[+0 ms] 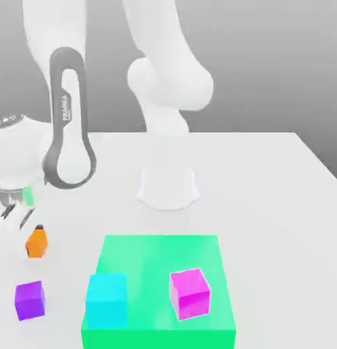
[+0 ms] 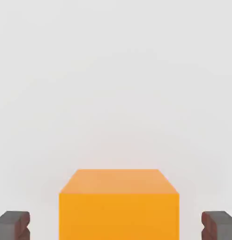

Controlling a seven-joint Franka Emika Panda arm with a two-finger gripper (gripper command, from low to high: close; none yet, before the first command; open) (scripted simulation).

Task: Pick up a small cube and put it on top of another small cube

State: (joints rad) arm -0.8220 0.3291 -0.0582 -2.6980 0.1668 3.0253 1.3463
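End effector [image 1: 36,232] straddled orange cube [image 1: 37,244] on table [image 1: 266,177], fingers [image 2: 13,226] apart from cube sides, not clenched. Purple cube [image 1: 29,300] near. Risk: off-centre closing could twist cube, spoiling stacking.

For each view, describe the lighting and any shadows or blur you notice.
Exterior view: soft, even light, no glare; the table shows faint shadows at most, and the gripper above the orange cube looks slightly smeared. Hand view: flat light; the cube's top face is paler than its front, with a faint shadow behind it.
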